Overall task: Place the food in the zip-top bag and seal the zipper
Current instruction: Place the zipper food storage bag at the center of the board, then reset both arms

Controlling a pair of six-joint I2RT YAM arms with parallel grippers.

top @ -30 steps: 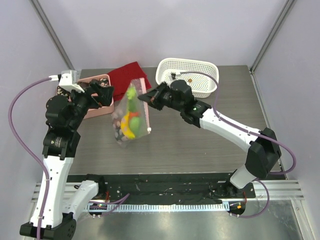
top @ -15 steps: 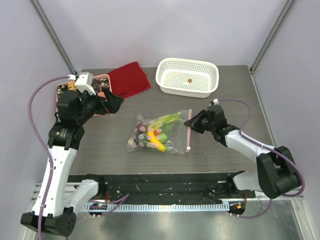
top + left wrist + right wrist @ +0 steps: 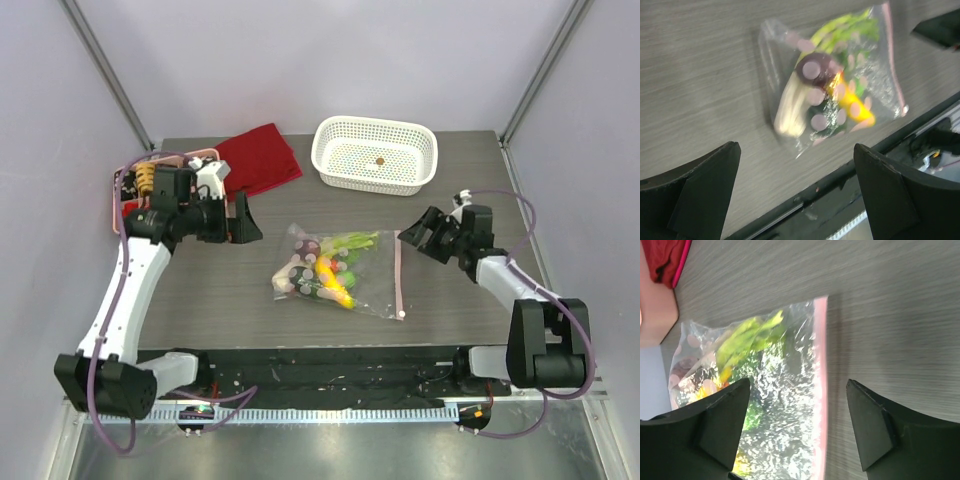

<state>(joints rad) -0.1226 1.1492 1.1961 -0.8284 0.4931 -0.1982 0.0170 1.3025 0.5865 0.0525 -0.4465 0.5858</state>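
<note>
From above, the grey wood-grain surface (image 3: 330,205) sits between pale lilac walls (image 3: 330,60), with a metal post (image 3: 105,70) rising at each far corner. The zip-top bag (image 3: 375,290) lies flat near the middle, and the food (image 3: 320,272) is inside it, bunched toward its 9 o'clock end. The zipper (image 3: 400,275) runs along the bag's 3 o'clock edge, with the slider (image 3: 401,316) at its near end. The left pincer (image 3: 243,222) hangs released at 10 o'clock of the bag, clear of it. The right pincer (image 3: 420,232) gapes at 2 o'clock, just off the zipper's far end. A white basket (image 3: 322,152) stands at 1 o'clock of the bag, a red cloth (image 3: 260,160) at 11 o'clock, and a pink tray (image 3: 200,152) at 10 o'clock.

The left wrist view is blurred. Both fingers (image 3: 705,190) are spread wide with nothing between them. The bag lies beyond them, showing a pale leek (image 3: 792,110), a dark red round piece (image 3: 815,70) and a yellow banana (image 3: 855,107).

In the right wrist view the fingers (image 3: 875,420) also stand apart and empty. The pink zipper runs between them toward 12 o'clock, and green leaves (image 3: 747,337) show through the crinkled plastic. Whether the zipper is sealed cannot be told.
</note>
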